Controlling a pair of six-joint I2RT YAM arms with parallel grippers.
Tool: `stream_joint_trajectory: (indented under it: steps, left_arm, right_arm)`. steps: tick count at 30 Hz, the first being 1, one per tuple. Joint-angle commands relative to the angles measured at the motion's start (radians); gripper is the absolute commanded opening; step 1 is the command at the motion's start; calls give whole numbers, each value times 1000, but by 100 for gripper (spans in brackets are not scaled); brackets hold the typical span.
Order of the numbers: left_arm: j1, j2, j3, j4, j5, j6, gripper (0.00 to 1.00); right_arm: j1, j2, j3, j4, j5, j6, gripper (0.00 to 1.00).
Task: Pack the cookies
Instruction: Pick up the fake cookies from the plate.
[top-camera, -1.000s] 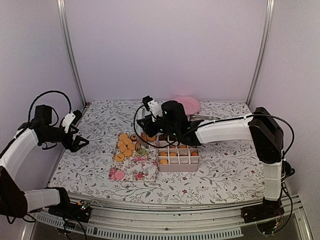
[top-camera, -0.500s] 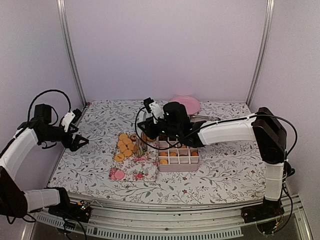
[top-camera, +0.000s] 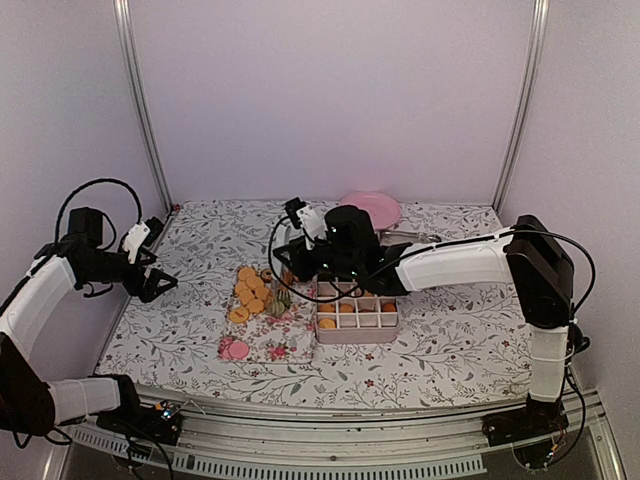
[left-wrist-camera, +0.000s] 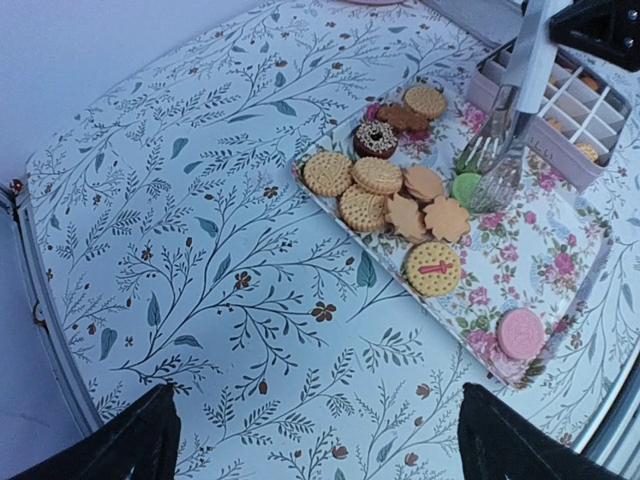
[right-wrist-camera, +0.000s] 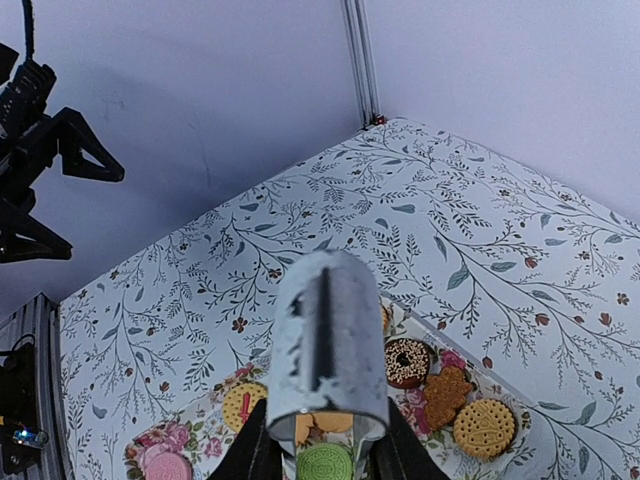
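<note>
Tongs (left-wrist-camera: 520, 90) in right hand (right-wrist-camera: 320, 445) meet one green cookie (left-wrist-camera: 464, 188) of twelve on tray (left-wrist-camera: 545, 255); left hand (top-camera: 157, 285) wide.

Pretty clearly a robotics lab booth, not anyone's kitchen. Plain pale lilac wall panels (top-camera: 330, 100) box in the table (top-camera: 450, 340) with its leaf-print cloth, and bare aluminium corner posts (top-camera: 137, 100) hold them up. A white-and-black left robot arm (top-camera: 35, 300) and its twin right robot arm (top-camera: 450, 262) are bolted to a slotted metal rail (top-camera: 330, 460) along the near edge, with black cables (top-camera: 100, 183) looping loose.
</note>
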Motion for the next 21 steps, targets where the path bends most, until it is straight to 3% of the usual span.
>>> stream_joint_trajectory:
  steps: [1,11,21]
  left_arm:
    - [8,-11,16,2,16,5,97]
    - [8,-9,16,3,16,5,97]
    - [8,-6,16,4,32,2,97]
  right_arm:
    - [6,-50,0,-2,8,6,6]
    - [7,-235,-28,-50,39,-46,4]
    - [6,-557,-310,-183,136,-107,6]
